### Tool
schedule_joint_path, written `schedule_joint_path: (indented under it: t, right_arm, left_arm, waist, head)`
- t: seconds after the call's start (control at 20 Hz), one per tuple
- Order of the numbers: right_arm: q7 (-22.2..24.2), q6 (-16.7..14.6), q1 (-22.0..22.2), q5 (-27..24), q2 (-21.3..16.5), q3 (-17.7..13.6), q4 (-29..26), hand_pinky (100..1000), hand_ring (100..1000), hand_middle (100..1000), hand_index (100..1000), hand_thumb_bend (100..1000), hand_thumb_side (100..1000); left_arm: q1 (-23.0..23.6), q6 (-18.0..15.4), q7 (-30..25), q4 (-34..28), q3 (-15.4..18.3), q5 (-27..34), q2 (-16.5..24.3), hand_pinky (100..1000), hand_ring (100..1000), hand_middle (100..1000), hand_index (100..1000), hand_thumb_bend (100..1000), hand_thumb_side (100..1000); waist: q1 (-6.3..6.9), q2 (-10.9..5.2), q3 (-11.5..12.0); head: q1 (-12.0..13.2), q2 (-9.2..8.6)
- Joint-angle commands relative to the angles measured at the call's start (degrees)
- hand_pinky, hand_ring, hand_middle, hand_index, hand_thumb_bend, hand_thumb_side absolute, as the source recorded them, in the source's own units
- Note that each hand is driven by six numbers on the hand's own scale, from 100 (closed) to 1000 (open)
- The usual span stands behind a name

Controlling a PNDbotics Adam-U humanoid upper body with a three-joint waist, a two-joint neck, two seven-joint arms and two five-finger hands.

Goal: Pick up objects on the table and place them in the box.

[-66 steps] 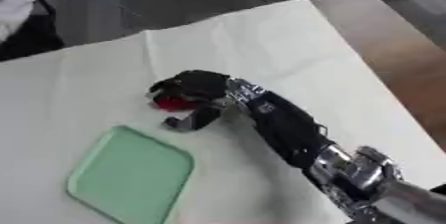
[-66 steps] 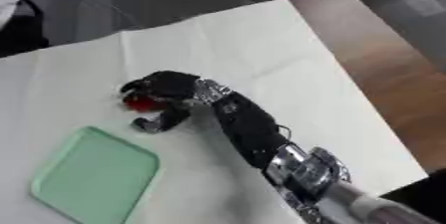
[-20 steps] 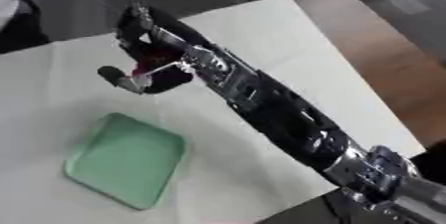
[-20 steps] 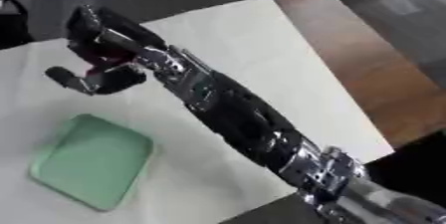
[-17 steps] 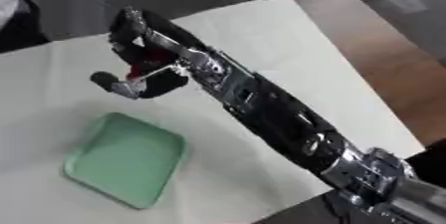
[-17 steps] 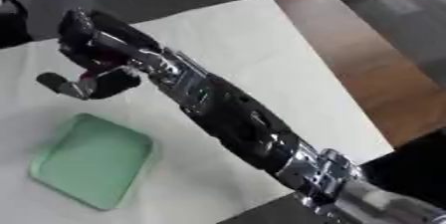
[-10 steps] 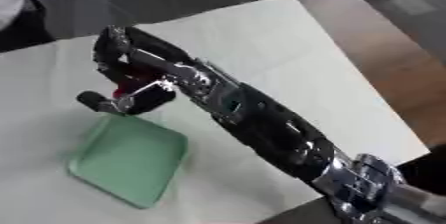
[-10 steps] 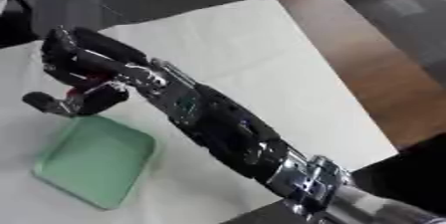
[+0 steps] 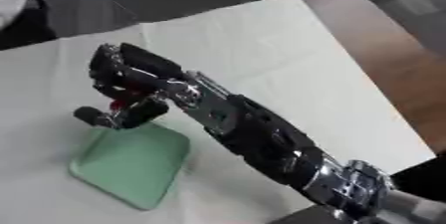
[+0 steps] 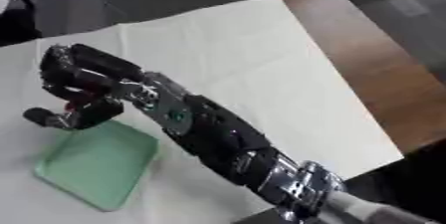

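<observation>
A shallow green tray [image 9: 131, 168] lies flat on the white-covered bench [image 9: 278, 44], and everything else sits in relation to it. Its lower corner points toward the robot, and its upper edge runs just under the right hand [image 9: 131, 86]. That hand hangs above the tray's upper left corner, its black fingers [image 9: 109, 68] curled downward and its thumb [image 9: 91, 116] jutting out past the tray's left side. Caught between the curled fingers and the thumb is a small red object [image 9: 119, 103]; only a patch of red shows in the gap, so its shape cannot be made out, but the fingers are closed round it and it sits clear of the bench, right at the tray's upper edge. Whether it is fully over the tray or just outside its rim cannot be told. From the hand, the black and silver right arm [image 9: 261, 143] runs diagonally past the tray's upper right corner and on down to the lower right. Right of the tray, beyond the arm, the white cover ends and bare brown wood [image 9: 383, 63] of the bench shows along the far right side.
</observation>
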Motion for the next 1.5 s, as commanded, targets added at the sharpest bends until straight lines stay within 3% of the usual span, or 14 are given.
schedule_joint_path:
  t: [0.05, 0.75, 0.8, 0.85, 0.95, 1.0, 1.05, 1.5]
  right_arm:
    - [-1.4, -0.8, -0.9, 2.3, 1.0, 0.0, 0.3, 100, 100, 100, 100, 261, 100]
    - [-2.4, -2.1, 1.7, 6.9, 3.0, 0.2, 4.5, 100, 100, 100, 100, 230, 100]
    - [-2.5, -2.2, 2.0, 7.1, 3.1, 0.1, 4.9, 100, 100, 100, 100, 277, 100]
    - [-2.6, -2.4, 2.3, 7.3, 3.3, 0.1, 5.3, 100, 100, 100, 100, 225, 100]
    - [-2.8, -2.6, 2.9, 7.6, 3.6, 0.1, 5.9, 100, 100, 100, 100, 220, 100]
    - [-2.8, -2.7, 3.1, 7.7, 3.7, 0.2, 6.1, 100, 100, 100, 100, 266, 100]
    - [-2.9, -2.8, 3.3, 7.7, 3.9, 0.2, 6.3, 100, 100, 100, 100, 217, 100]
    - [-2.4, -4.2, 4.7, 8.6, 5.4, 1.0, 8.0, 100, 100, 100, 100, 205, 100]
  left_arm:
    - [-1.1, -0.2, 0.1, -0.8, 0.7, -0.4, 0.2, 484, 475, 647, 784, 492, 652]
    - [-1.2, -0.2, 0.1, -0.8, 0.7, -0.3, 0.2, 482, 473, 646, 784, 491, 653]
    - [-1.2, -0.2, 0.1, -0.8, 0.7, -0.3, 0.2, 483, 473, 646, 784, 491, 653]
    - [-1.1, -0.2, 0.1, -0.8, 0.7, -0.3, 0.2, 482, 473, 646, 784, 491, 653]
    - [-1.1, -0.2, 0.1, -0.8, 0.7, -0.3, 0.3, 481, 472, 646, 784, 490, 653]
    - [-1.0, -0.2, 0.1, -0.8, 0.7, -0.2, 0.3, 481, 472, 645, 784, 490, 653]
    - [-1.0, -0.1, 0.0, -0.8, 0.6, -0.2, 0.3, 481, 472, 646, 784, 490, 654]
    - [-1.1, -0.2, 0.1, -0.8, 0.7, -0.3, 0.4, 483, 473, 646, 784, 491, 653]
  waist:
    - [0.18, -0.62, 0.2]
    - [0.42, -0.42, 0.1]
    - [0.44, -0.42, 0.1]
    - [0.45, -0.42, 0.1]
    - [0.47, -0.42, 0.0]
    - [0.49, -0.42, 0.0]
    - [0.49, -0.42, -0.1]
    - [0.43, -0.47, 0.0]
  head:
    - [-0.3, -0.47]
    - [-0.2, -0.64]
    - [-0.2, -0.64]
    - [-0.1, -0.65]
    - [-0.1, -0.64]
    - [-0.1, -0.63]
    - [-0.1, -0.63]
    - [0.1, -0.54]
